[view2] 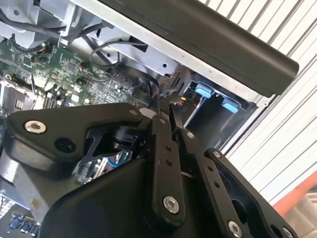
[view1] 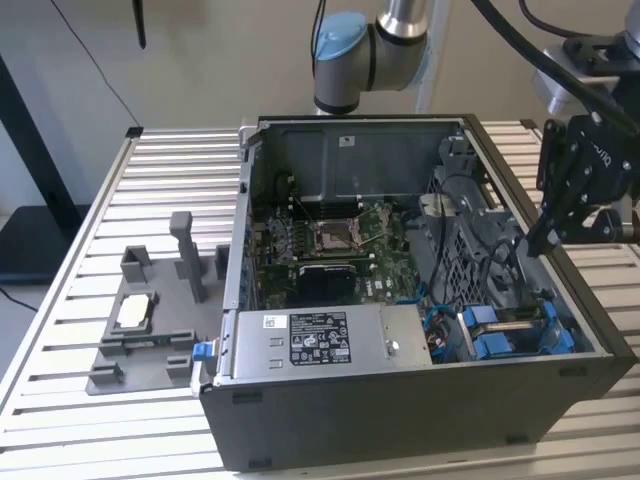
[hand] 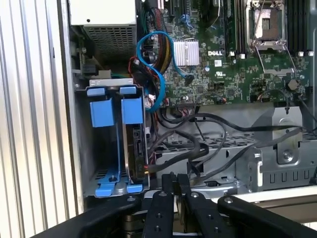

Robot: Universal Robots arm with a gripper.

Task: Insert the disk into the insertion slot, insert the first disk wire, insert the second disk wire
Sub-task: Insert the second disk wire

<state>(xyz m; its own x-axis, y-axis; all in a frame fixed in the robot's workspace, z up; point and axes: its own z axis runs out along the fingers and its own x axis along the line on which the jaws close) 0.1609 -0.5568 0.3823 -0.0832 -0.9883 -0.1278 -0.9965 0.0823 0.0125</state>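
A: How does the gripper [hand: 173, 178] stand at the computer case [view1: 420, 425]?

B: It reaches in past the case's side wall on the exterior view's right. Its jaws are drawn together, and whether anything thin is pinched between them cannot be told.

A: What lies nearest to it inside the case?

B: A bundle of black wires [hand: 208, 148] loops just beside the tips. It runs across the case's grey inner frame toward the disk [hand: 135, 148].

A: And where is the disk?

B: It sits in the insertion slot [hand: 101, 158], seen edge-on, in the corner of the case beside that same side wall. Two blue tabs [hand: 131, 110] stand side by side at the slot's end. One black wire ends right at the disk's edge, but whether it is plugged in cannot be told.

A: Farther in?

B: A blue cable [hand: 157, 74] curls between the slot and the motherboard [hand: 223, 64], which covers the case's floor. The power-supply box [view1: 320, 340] fills the case's corner next to the slot.

A: And outside the case?

B: The case rests on a slatted counter [view1: 180, 170]. A grey fixture [view1: 150, 345] lies on the counter on the exterior view's left of the case, with a small silver square part on it. The arm [view1: 350, 55] rises behind the case.
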